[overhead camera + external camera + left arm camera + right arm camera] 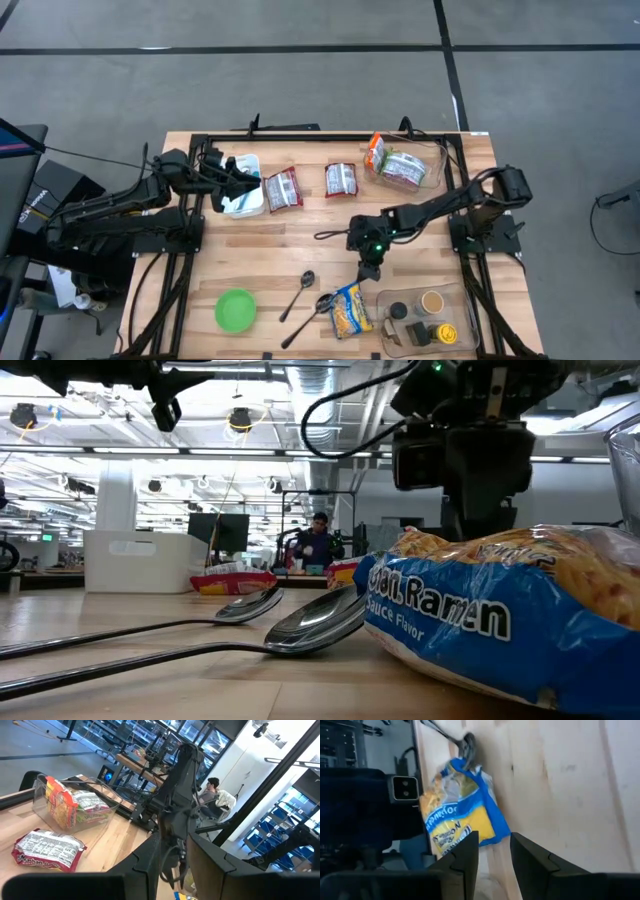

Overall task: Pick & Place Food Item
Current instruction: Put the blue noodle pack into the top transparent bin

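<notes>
A blue and yellow ramen packet [350, 308] lies flat on the wooden table near its front edge; it also shows in the low view [500, 610] and the right wrist view [462, 812]. My right gripper [368, 268] is open and empty, just on the far side of the packet and above the table; its fingers [467, 852] point toward the packet. My left gripper [238, 185] is open and empty over a white container [245, 200] at the far left.
Two spoons [300, 293] lie left of the packet, one bowl against its corner [468, 745]. A green bowl [236, 310] stands front left. A clear tray [430, 315] with jars stands front right. Two red packets [283, 188] and a clear bin [400, 165] lie at the back.
</notes>
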You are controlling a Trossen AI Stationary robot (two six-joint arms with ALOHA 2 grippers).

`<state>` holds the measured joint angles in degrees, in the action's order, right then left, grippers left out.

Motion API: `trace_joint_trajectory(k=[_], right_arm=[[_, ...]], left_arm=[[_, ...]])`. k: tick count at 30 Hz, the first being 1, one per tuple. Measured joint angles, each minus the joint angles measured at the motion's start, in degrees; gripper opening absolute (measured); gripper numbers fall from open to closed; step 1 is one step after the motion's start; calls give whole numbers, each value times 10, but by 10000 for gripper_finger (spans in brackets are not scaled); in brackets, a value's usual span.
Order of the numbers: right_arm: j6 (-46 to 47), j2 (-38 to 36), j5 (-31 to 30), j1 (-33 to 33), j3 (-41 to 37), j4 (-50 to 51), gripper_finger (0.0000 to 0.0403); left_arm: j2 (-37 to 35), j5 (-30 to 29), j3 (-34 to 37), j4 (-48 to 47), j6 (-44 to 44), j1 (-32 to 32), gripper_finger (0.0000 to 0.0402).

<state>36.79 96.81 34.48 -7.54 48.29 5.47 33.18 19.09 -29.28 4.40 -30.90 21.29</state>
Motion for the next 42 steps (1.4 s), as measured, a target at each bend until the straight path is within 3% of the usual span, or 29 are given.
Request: trace_joint_trajectory(k=[15, 35, 42], right_arm=[[74, 86, 45, -30, 0, -113, 107], [95, 82, 44, -31, 0, -121, 107], [93, 82, 11, -33, 0, -135, 107]], left_arm=[[0, 2, 0, 8, 0, 0, 92], [0, 2, 0, 10, 0, 0, 92], [0, 1, 0, 10, 0, 0, 92]])
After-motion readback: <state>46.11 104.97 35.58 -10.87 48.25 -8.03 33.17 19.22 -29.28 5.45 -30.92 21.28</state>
